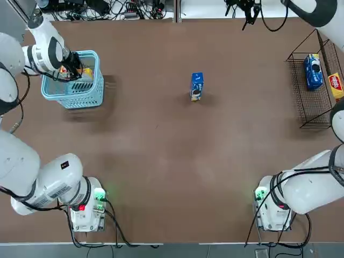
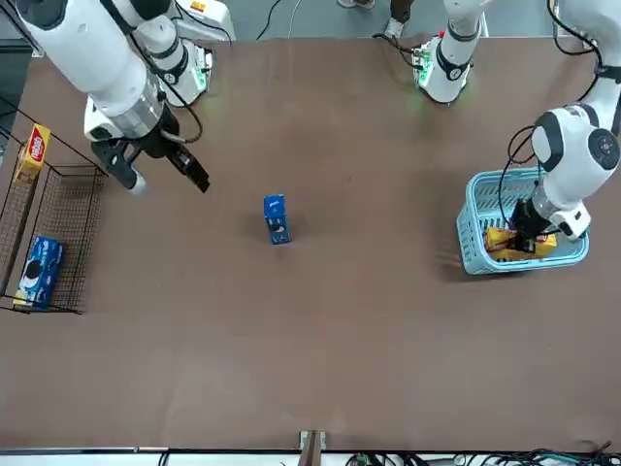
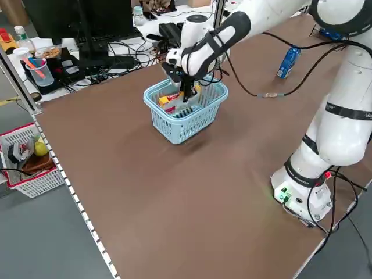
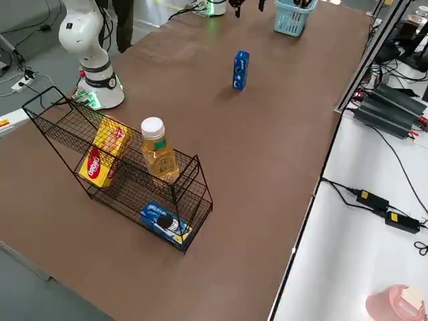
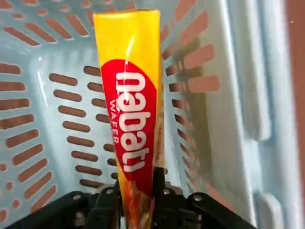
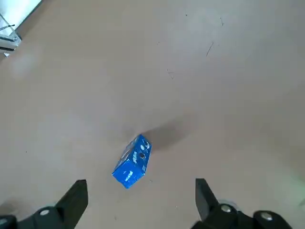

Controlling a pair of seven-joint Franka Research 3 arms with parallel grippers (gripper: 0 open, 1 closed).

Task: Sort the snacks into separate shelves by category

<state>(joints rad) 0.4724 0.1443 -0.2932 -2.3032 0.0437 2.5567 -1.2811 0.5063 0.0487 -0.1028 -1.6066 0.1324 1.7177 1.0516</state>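
With our left jaws (image 5: 138, 202) closed on the yellow wafer box (image 5: 127, 109) inside the blue basket (image 1: 86, 99), we should lift it straight up past the rim, keeping our wide-open right jaws (image 6: 142, 202) well clear.

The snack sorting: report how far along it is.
Partly done: the rack holds a blue packet and yellow packs. In hand: a nabati wafer pack, clamped by the left gripper in the basket. Left: the blue packet on the table.
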